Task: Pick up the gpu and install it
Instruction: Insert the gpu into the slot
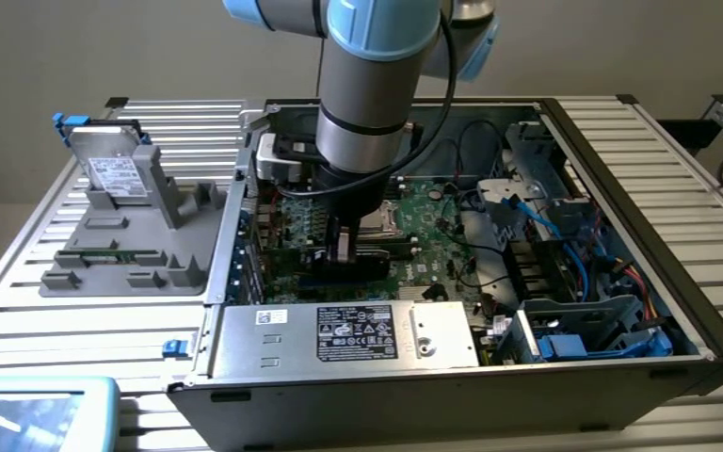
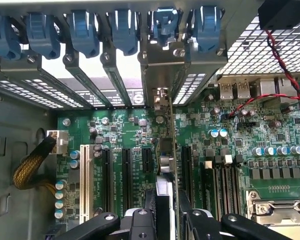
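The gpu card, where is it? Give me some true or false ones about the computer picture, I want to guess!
1. The gpu stands on its edge over the green motherboard, inside the computer case. True.
2. The jaws are wide open with nothing in them. False: they are shut on the gpu.
3. The hard drive stands in the grey holder outside the case, on the exterior view's left. True.
4. The computer case is closed up with its cover on. False: it is open, and you can see the motherboard and cables inside.
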Robot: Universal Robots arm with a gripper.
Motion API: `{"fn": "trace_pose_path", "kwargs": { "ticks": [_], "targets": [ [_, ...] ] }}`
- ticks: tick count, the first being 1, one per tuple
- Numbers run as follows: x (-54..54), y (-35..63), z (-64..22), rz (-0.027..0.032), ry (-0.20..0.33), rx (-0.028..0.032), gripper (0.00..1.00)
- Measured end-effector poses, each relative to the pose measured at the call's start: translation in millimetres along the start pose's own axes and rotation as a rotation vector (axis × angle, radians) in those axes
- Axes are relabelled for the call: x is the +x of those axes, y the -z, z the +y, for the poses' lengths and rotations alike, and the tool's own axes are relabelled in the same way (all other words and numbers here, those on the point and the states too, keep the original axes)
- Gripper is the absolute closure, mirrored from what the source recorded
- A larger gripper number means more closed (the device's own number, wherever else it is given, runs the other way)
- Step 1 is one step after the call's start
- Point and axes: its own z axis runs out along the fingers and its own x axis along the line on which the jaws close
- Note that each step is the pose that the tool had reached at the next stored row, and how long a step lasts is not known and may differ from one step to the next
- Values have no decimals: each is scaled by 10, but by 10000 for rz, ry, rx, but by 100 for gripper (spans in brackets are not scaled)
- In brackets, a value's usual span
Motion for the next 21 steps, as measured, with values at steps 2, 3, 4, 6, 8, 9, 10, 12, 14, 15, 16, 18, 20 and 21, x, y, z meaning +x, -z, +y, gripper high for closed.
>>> {"fn": "trace_pose_path", "kwargs": {
  "ticks": [2,3,4,6,8,9,10,12,14,15,16,18,20,21],
  "targets": [
    [0,0,0,1,-5,0,72],
    [0,-1,0,1,-5,0,72],
    [0,-3,1,-2,-6,1,72],
    [0,-6,4,-5,-17,3,72],
    [-1,-8,8,-6,-30,1,72],
    [-1,-9,11,-7,-39,2,72],
    [-1,-10,13,-8,-45,3,72],
    [0,-12,14,-7,-54,2,72],
    [0,-13,14,-5,-58,2,72],
    [0,-14,13,-5,-58,1,72],
    [0,-15,13,-6,-58,2,72],
    [0,-17,13,-8,-59,3,72],
    [0,-17,13,-8,-59,2,72],
    [0,-17,13,-7,-59,2,72]
  ]
}}
